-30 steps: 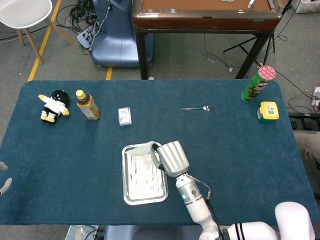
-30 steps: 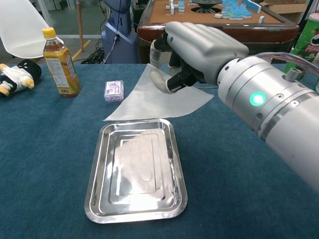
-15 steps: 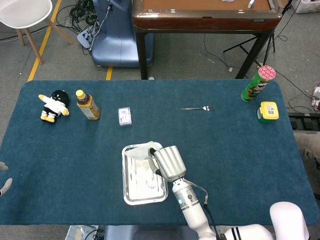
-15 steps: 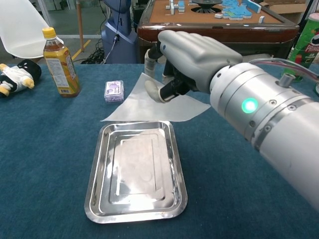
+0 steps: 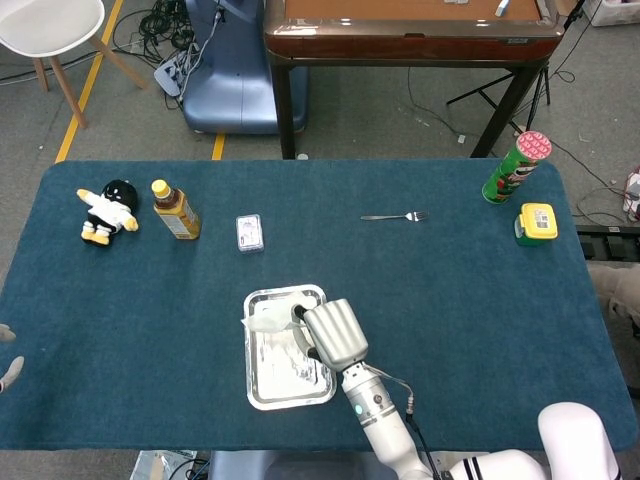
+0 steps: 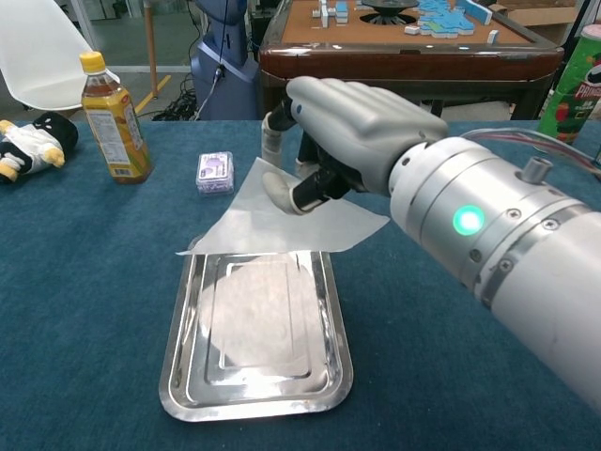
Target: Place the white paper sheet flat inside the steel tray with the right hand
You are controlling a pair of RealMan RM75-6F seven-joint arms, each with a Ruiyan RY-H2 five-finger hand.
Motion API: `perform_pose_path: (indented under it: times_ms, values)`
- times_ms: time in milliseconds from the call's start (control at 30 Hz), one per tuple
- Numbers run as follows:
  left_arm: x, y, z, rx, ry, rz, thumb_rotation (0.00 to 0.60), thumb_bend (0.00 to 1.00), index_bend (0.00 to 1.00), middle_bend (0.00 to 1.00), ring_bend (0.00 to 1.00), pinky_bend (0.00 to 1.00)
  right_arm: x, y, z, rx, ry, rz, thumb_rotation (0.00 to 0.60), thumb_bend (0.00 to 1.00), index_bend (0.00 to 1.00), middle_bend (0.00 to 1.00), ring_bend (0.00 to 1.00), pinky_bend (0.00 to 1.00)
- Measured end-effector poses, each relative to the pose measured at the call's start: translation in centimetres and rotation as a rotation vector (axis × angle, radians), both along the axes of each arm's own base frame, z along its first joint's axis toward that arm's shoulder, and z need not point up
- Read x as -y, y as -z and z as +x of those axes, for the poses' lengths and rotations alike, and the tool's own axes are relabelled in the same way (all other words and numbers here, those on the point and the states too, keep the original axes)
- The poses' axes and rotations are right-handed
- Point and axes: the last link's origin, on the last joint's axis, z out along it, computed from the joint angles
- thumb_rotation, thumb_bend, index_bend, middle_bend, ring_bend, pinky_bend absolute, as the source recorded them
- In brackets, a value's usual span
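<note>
My right hand [image 6: 347, 127] pinches the white paper sheet [image 6: 272, 221] near its far edge and holds it just above the steel tray [image 6: 183, 376]. The sheet slopes down toward the tray's far rim, its near edge overhanging that rim. In the head view the right hand [image 5: 333, 335] sits over the tray's right side [image 5: 258, 392], and the paper [image 5: 268, 318] shows at the tray's upper part. The tray's shiny floor mirrors the sheet. Only a sliver of my left hand [image 5: 8, 370] shows at the far left edge of the head view.
A bottle [image 6: 113, 117] and a plush penguin [image 6: 28, 146] stand left of the tray, a small card pack beyond its far-left corner. A fork [image 5: 395, 216] lies near the far middle, a green chip can [image 5: 516, 167] and a yellow box [image 5: 537, 222] at the far right.
My right hand has carried the paper leftward and toward the near edge of the table, from beyond the tray's far-right corner to over its far rim. The sheet's near edge now overlaps the tray.
</note>
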Motion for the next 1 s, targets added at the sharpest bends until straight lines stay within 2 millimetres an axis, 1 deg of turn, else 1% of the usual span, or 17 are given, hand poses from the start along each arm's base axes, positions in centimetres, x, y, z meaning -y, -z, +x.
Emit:
perform_pose_path:
  times_ms: [100,200,233,367,433,500,733,800,833,933,1000]
  values:
    - [0.0,0.0,0.0,-0.001,0.001,-0.001,0.600,0.28,0.45,0.38,0.38,0.55,0.0,0.0,-0.1,-0.003,0.001,0.010,0.600,0.34,0.47,1.00,1.00,1.00]
    - [0.0,0.1,0.0,-0.001,0.000,-0.003,0.600,0.28,0.45,0.38,0.38,0.55,0.0,0.0,-0.1,-0.005,0.000,0.018,0.600,0.23,0.40,1.00,1.00,1.00]
    - [0.0,0.1,0.0,-0.002,0.000,-0.002,0.600,0.28,0.45,0.38,0.38,0.55,-0.1,0.0,-0.1,-0.004,-0.001,0.019,0.600,0.21,0.39,1.00,1.00,1.00]
    - [0.0,0.0,0.0,-0.001,0.000,-0.003,0.600,0.28,0.45,0.38,0.38,0.55,-0.1,0.1,0.0,0.001,-0.001,0.022,0.600,0.08,0.34,1.00,1.00,1.00]
    - [0.0,0.1,0.0,-0.002,0.001,-0.003,0.600,0.28,0.45,0.38,0.38,0.55,-0.2,0.1,0.0,0.005,-0.003,0.024,0.600,0.04,0.34,1.00,1.00,1.00]
    - [0.0,0.1,0.0,-0.002,0.001,-0.003,0.600,0.28,0.45,0.38,0.38,0.55,-0.2,0.1,0.0,0.008,-0.006,0.026,0.600,0.02,0.34,1.00,1.00,1.00]
    - [0.0,0.0,0.0,0.000,0.000,-0.002,0.600,0.28,0.45,0.38,0.38,0.55,-0.3,-0.4,-0.1,0.025,-0.027,0.029,0.600,0.02,0.34,1.00,1.00,1.00]
    - [0.0,0.0,0.0,0.000,0.000,-0.002,0.600,0.28,0.45,0.38,0.38,0.55,-0.3,-0.6,-0.1,0.030,-0.034,0.024,0.600,0.03,0.34,1.00,1.00,1.00]
    - [0.0,0.0,0.0,0.000,0.000,-0.002,0.600,0.28,0.45,0.38,0.38,0.55,-0.2,-0.7,-0.1,0.033,-0.037,0.022,0.600,0.05,0.34,1.00,1.00,1.00]
    - [0.0,0.0,0.0,0.001,0.000,-0.001,0.600,0.28,0.45,0.38,0.38,0.55,0.1,-1.2,-0.2,0.039,-0.049,0.019,0.600,0.16,0.34,1.00,1.00,1.00]
    - [0.0,0.0,-0.1,0.000,-0.002,-0.001,0.600,0.28,0.45,0.38,0.38,0.55,0.4,-1.5,-0.3,0.033,-0.057,0.019,0.600,0.27,0.34,1.00,1.00,1.00]
